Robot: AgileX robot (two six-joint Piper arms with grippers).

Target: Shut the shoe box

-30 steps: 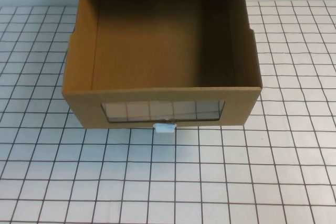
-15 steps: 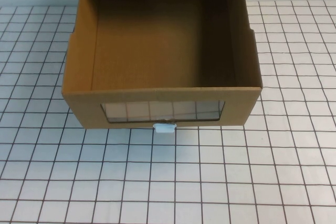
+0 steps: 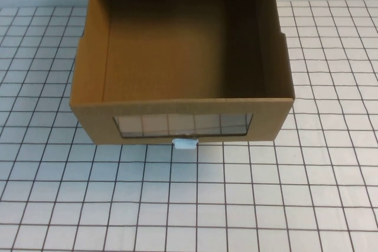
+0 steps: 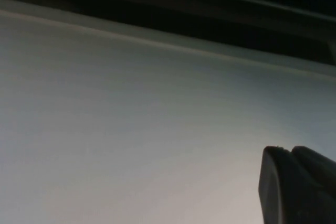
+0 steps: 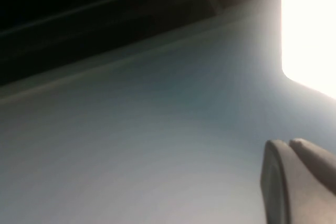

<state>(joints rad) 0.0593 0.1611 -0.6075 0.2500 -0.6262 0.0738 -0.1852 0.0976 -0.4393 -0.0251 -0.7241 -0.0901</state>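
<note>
Shoe box (image 3: 183, 57): a brown cardboard drawer, pulled well out toward me on the gridded tabletop (image 3: 307, 193). It sits in the middle of the far half, and its back end meets the wall behind.
Inside: empty as far as I can see, just bare cardboard floor and walls.
Front panel: a clear window (image 3: 183, 124) runs across it, with a small white pull tab (image 3: 185, 143) just below, touching the tabletop.
Weight: I judge it light, being thin cardboard with nothing in it.
Stiffness: the walls look thin and likely to flex. The window film would probably dent if pressed.
Where to push: on the cardboard of the front panel beside or above the window, near the middle, so the drawer runs straight and does not skew.
Risk: a push at one corner may jam it, and a light box may slide as a whole.
Left tool (image 4: 299, 184): out of the high view. Its wrist camera shows only a dark tip against a blank surface. It is closed and holds nothing.
Right tool (image 5: 299, 182): likewise out of the high view, with one tip visible. It is closed and holds nothing too.
</note>
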